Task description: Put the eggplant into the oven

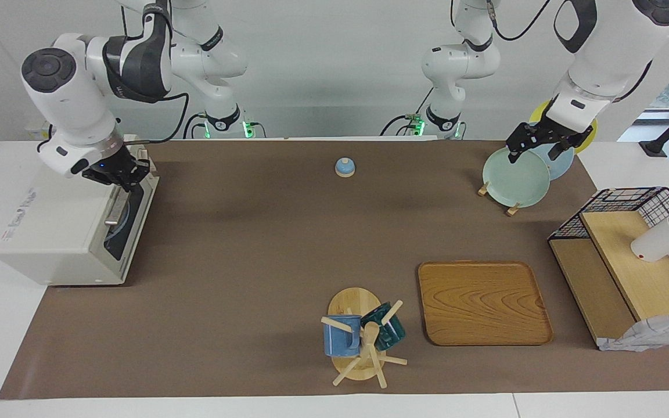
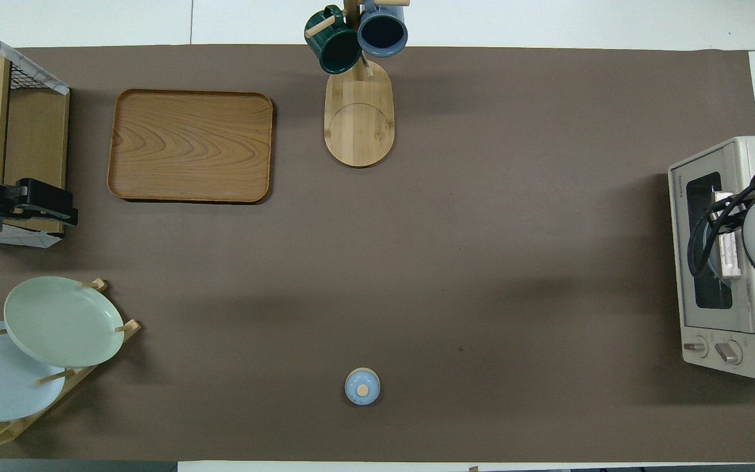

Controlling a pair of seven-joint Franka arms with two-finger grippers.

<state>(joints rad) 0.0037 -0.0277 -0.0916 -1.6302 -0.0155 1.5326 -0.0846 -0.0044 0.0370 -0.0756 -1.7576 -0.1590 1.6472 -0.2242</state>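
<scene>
Oven (image 1: 50, 232) at the right arm's end of the table, door closed, eggplant not seen by me in either view.

I count one oven, one wooden tray (image 1: 482, 302), one mug tree (image 1: 363, 342) carrying two mugs, one small blue lidded pot (image 1: 344, 167), one rack of three plates (image 1: 517, 177) and one wire-sided shelf unit (image 1: 630, 261). My right gripper (image 1: 118, 173) is over the oven's top front edge, at the door handle; its fingers are barely apart, and I cannot tell that it holds anything. My left gripper (image 1: 535, 145) waits beside the plates, fingers spread wide, holding nothing.
</scene>
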